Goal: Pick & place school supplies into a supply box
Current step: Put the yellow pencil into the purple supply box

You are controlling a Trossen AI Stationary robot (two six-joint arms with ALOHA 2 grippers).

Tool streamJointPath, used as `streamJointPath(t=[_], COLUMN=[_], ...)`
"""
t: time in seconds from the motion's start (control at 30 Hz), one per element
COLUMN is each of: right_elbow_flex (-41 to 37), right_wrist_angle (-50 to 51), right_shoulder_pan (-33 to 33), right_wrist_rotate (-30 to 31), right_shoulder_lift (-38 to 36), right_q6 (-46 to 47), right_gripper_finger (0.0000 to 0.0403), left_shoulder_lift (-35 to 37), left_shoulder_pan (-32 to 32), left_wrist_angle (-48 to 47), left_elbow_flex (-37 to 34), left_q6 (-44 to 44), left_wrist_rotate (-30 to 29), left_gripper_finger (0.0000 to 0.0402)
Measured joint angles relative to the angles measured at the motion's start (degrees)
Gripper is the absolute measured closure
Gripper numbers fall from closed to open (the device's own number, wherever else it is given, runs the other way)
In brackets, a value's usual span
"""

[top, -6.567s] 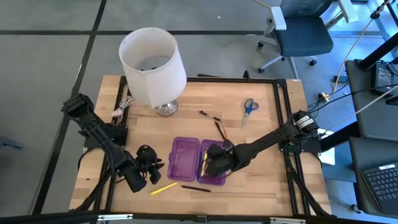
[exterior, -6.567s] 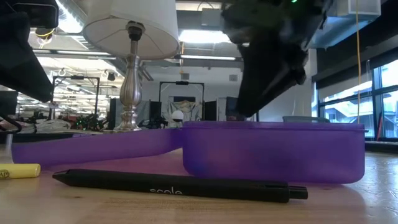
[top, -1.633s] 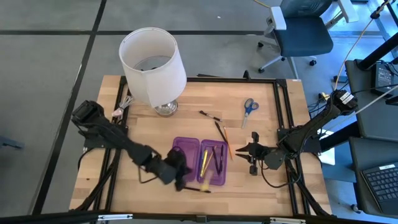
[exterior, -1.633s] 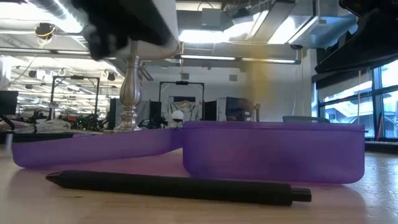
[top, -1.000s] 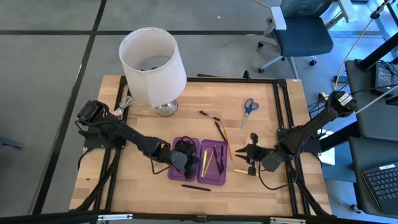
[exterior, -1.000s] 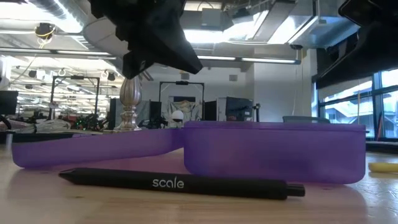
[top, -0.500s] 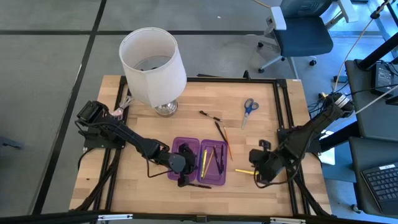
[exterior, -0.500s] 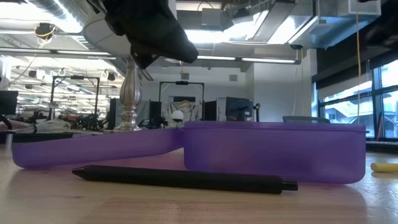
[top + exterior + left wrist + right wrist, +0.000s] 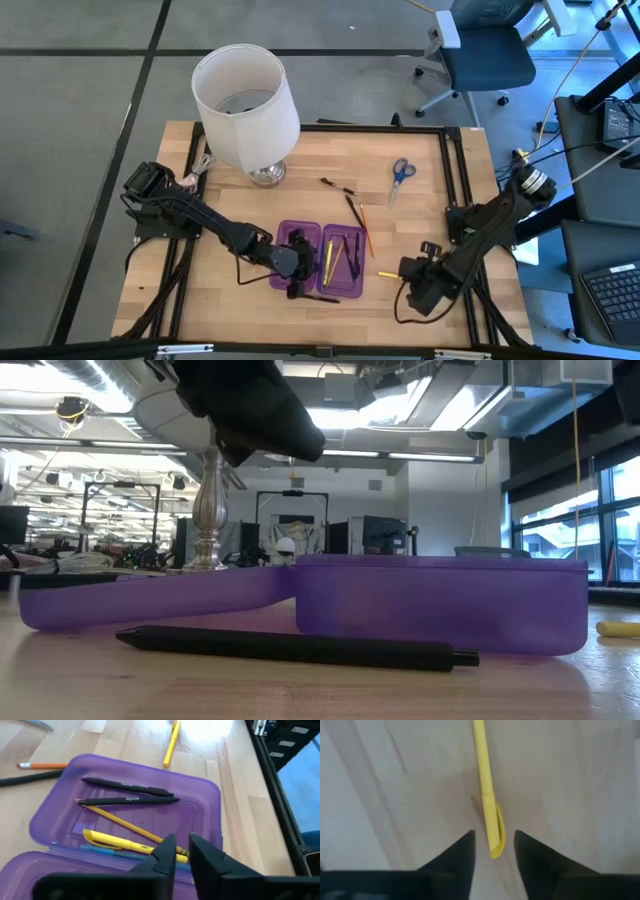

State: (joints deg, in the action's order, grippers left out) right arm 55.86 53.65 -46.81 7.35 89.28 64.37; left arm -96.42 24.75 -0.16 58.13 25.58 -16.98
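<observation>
While our left gripper (image 9: 297,287) hovers with fingers narrowly parted and empty over the purple supply box (image 9: 318,260) — pens and a pencil inside — our right gripper (image 9: 492,851) straddles, open, a yellow pen (image 9: 486,790) on the table (image 9: 420,190), right of the box.

1. Bright ceiling strip lights (image 9: 330,418) glare above the purple supply box (image 9: 440,605).
2. Soft shadows fall beside the lampshade (image 9: 245,105).
3. The yellow pen (image 9: 487,795) appears slightly blurred.
</observation>
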Motion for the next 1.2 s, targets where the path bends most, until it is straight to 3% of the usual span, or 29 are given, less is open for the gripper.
streamJointPath(t=[0.23,0.43,0.8,0.97,1.2], right_elbow_flex=[0.0,0.0,-3.9,-8.7,-9.8], right_wrist_angle=[-1.6,-1.2,-6.6,-12.8,-13.7], right_shoulder_pan=[-0.2,-1.1,-1.1,-1.1,-1.1], right_wrist_rotate=[0.1,0.0,-2.1,-3.3,-3.4], right_shoulder_lift=[3.5,6.6,8.6,6.6,5.1], right_q6=[-0.1,-0.4,-1.7,-1.0,-0.4], right_gripper_finger=[0.0159,0.0135,0.0141,0.0174,0.0241], left_shoulder_lift=[0.0,0.0,0.0,0.0,0.0], left_shoulder_pan=[0.0,0.0,0.1,0.3,1.2], left_wrist_angle=[0.0,0.0,0.0,0.0,0.0], left_elbow_flex=[0.0,0.0,0.0,0.0,0.0], left_q6=[-2.7,-0.4,0.8,2.2,2.2], left_wrist_rotate=[-0.1,0.0,1.7,1.7,1.7], left_gripper_finger=[0.0272,0.0232,0.0230,0.0231,0.0231])
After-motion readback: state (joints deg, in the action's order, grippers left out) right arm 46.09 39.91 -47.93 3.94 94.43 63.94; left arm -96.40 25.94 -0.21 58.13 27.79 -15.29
